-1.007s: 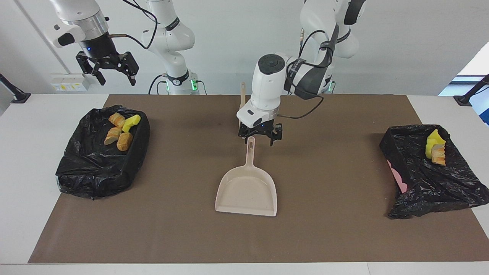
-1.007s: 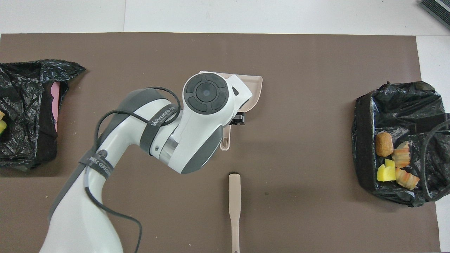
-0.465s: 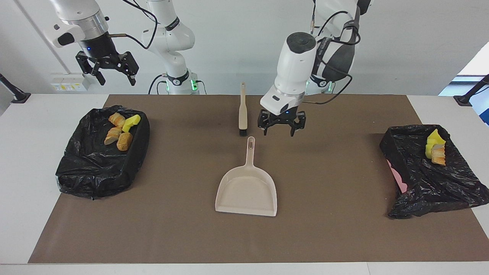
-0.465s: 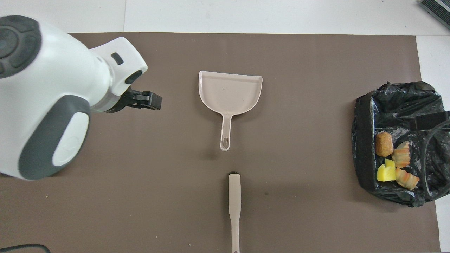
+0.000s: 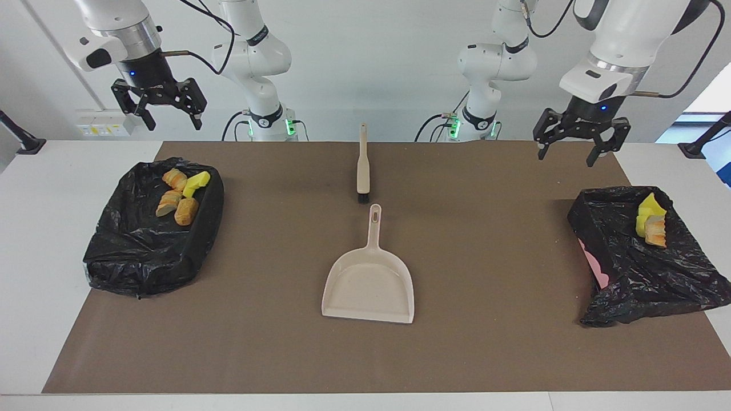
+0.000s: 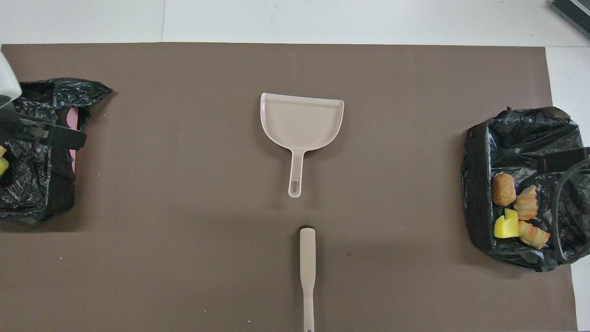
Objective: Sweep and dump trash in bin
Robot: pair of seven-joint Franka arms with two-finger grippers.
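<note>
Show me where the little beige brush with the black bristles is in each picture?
Facing view: the beige brush with black bristles lies upper middle, bristles toward the beige plastic dustpan.
Overhead view: brush at bottom middle, below the dustpan.
Shared landmark: the dustpan's handle points at the brush.

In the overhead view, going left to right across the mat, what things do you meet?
Bin with pink showing → dustpan → brush → bin holding sponge chunks.
</note>
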